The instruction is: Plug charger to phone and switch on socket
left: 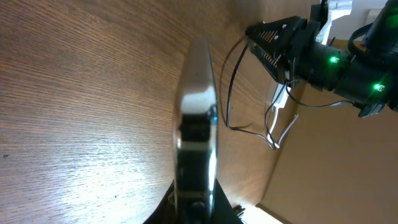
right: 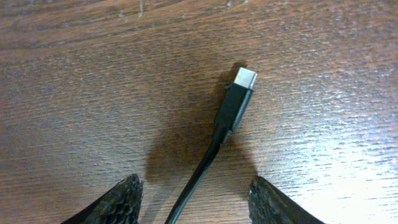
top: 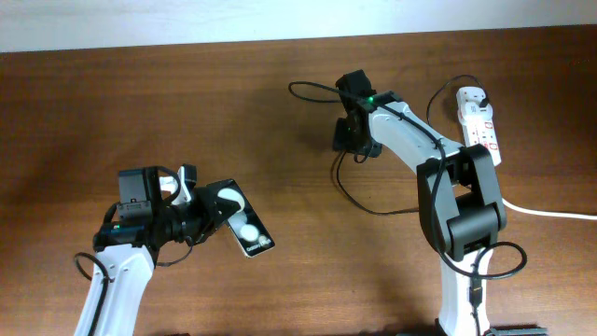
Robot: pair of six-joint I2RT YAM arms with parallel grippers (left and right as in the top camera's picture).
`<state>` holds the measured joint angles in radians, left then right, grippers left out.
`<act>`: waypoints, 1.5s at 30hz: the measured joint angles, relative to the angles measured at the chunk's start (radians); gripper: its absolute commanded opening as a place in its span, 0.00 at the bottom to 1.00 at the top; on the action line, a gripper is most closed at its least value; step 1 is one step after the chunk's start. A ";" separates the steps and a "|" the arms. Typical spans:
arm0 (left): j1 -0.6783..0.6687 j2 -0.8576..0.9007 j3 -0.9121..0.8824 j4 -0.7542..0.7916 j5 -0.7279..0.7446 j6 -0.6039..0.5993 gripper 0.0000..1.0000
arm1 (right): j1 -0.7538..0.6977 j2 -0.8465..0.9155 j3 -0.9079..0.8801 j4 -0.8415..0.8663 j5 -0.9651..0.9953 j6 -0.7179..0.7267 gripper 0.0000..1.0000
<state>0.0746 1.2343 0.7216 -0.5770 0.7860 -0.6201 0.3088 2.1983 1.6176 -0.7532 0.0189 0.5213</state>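
My left gripper (top: pixel 210 213) is shut on the phone (top: pixel 242 224), a black slab with white round patches, held tilted above the table at the left. In the left wrist view the phone (left: pixel 198 118) shows edge-on between the jaws (left: pixel 194 208). My right gripper (top: pixel 353 142) is open, pointing down over the charger cable (top: pixel 350 187). In the right wrist view the cable (right: pixel 211 152) runs between the open fingers (right: pixel 196 199), and its metal connector tip (right: pixel 245 78) lies on the wood. The socket (top: pixel 479 126) lies at the far right.
The socket's thick white cord (top: pixel 550 214) runs off the right edge. The black cable loops on the table around the right arm (top: pixel 462 201). The right arm also shows in the left wrist view (left: pixel 323 56). The tabletop is brown wood.
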 measured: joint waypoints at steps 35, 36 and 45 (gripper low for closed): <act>-0.147 0.007 -0.010 0.749 0.249 -0.258 0.00 | 0.069 -1.437 -0.757 -0.246 -0.575 -0.162 0.04; -0.159 0.018 -0.009 0.767 0.246 -0.282 0.00 | 0.106 -1.434 -0.792 -0.171 -0.581 -0.145 0.04; -0.186 0.184 -0.010 1.050 0.322 -0.507 0.00 | 0.476 -1.177 -0.820 0.187 -0.359 0.031 0.04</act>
<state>-0.1112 1.4185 0.7113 0.4728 1.1080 -1.1267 0.7845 1.0214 0.7979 -0.5667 -0.3401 0.5526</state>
